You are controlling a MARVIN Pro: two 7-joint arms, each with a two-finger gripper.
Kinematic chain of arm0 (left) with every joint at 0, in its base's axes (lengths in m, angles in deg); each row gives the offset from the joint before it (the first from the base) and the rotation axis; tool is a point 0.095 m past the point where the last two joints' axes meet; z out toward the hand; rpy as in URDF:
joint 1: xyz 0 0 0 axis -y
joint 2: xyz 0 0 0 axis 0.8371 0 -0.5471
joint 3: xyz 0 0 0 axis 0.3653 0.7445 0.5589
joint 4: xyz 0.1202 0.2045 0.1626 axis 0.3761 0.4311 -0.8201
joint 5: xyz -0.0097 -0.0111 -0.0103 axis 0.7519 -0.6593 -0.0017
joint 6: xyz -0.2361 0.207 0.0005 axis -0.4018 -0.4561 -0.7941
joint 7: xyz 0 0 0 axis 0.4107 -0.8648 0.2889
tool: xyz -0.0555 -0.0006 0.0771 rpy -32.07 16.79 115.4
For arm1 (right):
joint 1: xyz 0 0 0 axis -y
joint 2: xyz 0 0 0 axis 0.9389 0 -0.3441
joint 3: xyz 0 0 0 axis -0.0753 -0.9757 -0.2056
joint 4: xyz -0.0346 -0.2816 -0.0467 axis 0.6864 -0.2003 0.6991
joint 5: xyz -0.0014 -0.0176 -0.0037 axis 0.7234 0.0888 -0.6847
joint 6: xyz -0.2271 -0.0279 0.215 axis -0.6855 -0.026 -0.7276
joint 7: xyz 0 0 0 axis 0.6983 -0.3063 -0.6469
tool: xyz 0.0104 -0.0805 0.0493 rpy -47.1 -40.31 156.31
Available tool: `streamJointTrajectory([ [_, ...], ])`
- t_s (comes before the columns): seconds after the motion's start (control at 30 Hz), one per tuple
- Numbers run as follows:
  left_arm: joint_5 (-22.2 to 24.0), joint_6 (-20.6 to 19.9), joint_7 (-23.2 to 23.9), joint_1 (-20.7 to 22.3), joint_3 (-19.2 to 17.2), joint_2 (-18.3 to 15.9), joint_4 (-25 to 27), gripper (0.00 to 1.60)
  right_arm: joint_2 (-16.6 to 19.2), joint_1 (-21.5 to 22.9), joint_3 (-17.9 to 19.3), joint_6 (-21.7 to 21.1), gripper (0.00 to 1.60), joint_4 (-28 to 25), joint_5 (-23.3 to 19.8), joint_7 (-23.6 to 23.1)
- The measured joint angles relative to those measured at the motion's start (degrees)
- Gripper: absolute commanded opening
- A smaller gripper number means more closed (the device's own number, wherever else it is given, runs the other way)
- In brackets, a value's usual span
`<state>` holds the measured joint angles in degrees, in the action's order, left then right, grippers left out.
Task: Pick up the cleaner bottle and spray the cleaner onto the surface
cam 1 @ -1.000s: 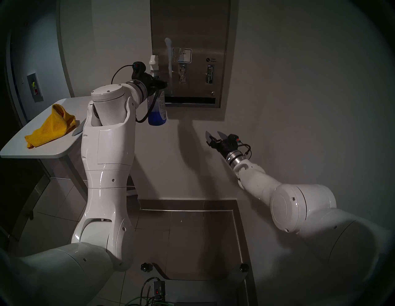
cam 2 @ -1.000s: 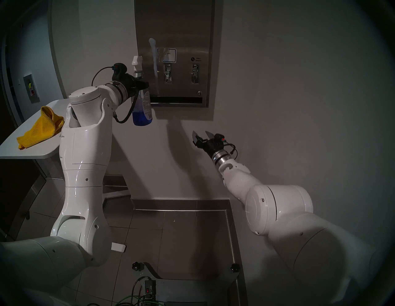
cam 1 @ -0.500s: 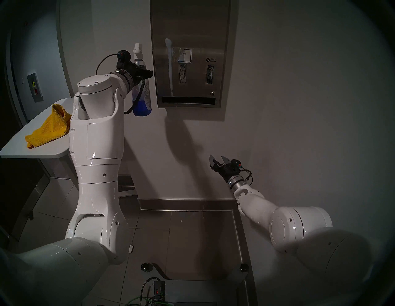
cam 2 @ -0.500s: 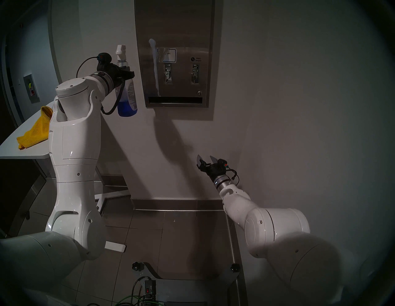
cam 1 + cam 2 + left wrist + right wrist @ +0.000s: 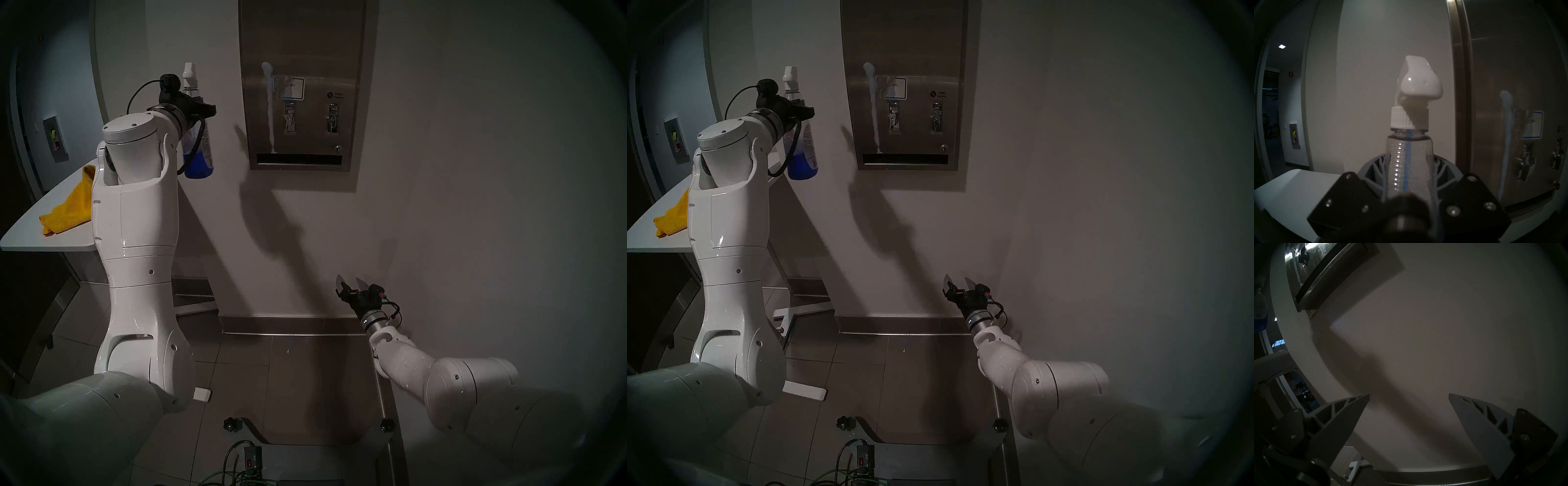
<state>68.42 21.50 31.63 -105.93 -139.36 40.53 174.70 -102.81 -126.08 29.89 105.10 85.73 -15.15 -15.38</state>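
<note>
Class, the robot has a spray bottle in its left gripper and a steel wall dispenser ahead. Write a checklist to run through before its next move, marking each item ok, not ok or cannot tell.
1. Left gripper shut on the cleaner bottle: ok.
2. Bottle upright, blue liquid at the bottom: ok.
3. Nozzle aimed at the steel dispenser panel: cannot tell; the bottle hangs left of the panel.
4. Cleaner on the panel: ok, a white foam streak runs down it.
5. Right gripper open, empty, low by the wall: ok.
6. Yellow cloth on the white table: ok.
</note>
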Motion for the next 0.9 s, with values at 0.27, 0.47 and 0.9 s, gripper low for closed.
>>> streamJointTrajectory([
  [0.27,-1.1,-0.2,-1.1,0.4,-1.2,-1.3,-0.1,0.00,-0.7,-3.3,1.3,2.1,1.60,-0.2,-1.3,0.5],
  [0.47,-1.9,-0.4,-2.1,0.6,-2.2,-2.2,-0.4,0.00,-1.3,-5.6,2.3,4.0,1.60,-0.5,-2.3,0.5],
  [0.9,-3.2,-1.1,-3.9,0.6,-4.9,-4.0,-2.4,0.00,-2.6,-9.5,4.6,8.2,1.60,-1.1,-4.7,0.3],
])
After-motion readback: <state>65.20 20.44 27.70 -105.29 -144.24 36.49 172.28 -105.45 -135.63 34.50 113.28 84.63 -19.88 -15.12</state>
